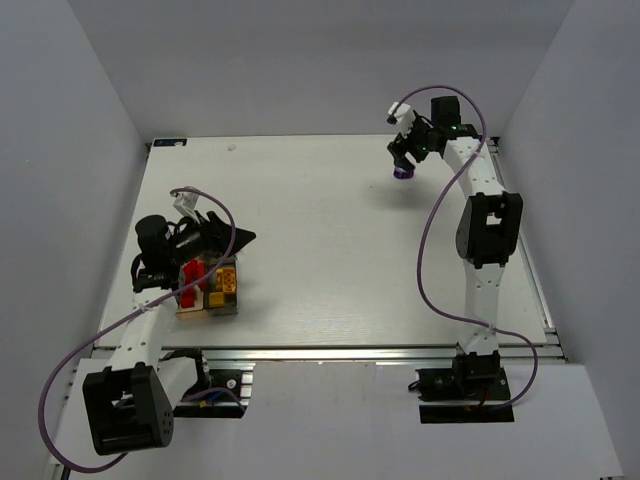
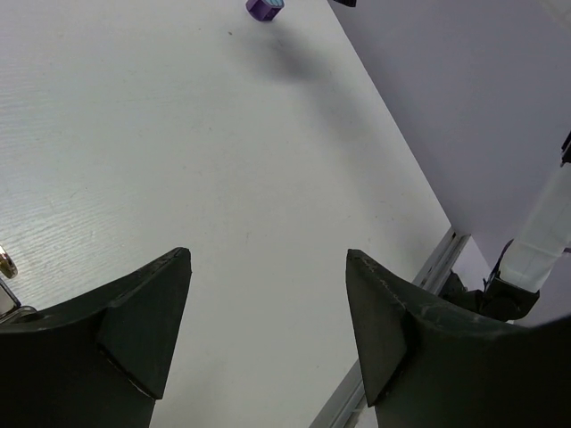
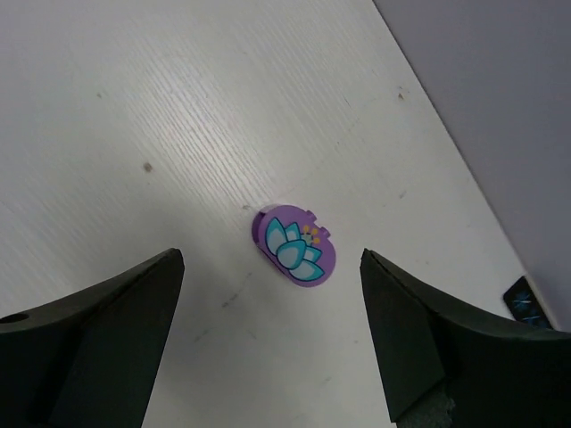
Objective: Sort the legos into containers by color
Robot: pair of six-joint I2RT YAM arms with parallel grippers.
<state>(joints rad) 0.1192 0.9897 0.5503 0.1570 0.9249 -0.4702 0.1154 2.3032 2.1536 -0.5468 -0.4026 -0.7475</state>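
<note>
A purple oval lego (image 3: pixel 294 250) printed with a teal lotus lies flat on the white table near the far right corner. My right gripper (image 3: pixel 272 259) hovers above it, open, a finger on either side and neither touching it. From above, the same lego (image 1: pixel 403 173) shows right under that gripper (image 1: pixel 404 160). It appears again as a small purple piece (image 2: pixel 264 8) at the top of the left wrist view. My left gripper (image 2: pixel 268 254) is open and empty over bare table. It hangs at the left (image 1: pixel 240 238), beside the containers (image 1: pixel 186 312), which hold red legos (image 1: pixel 190 272) and yellow legos (image 1: pixel 226 280).
Grey walls close in the table on the left, back and right. An aluminium rail (image 1: pixel 330 352) runs along the near edge, and it also shows in the left wrist view (image 2: pixel 437 259). Purple cables loop from both arms. The table's back edge runs close to the purple lego.
</note>
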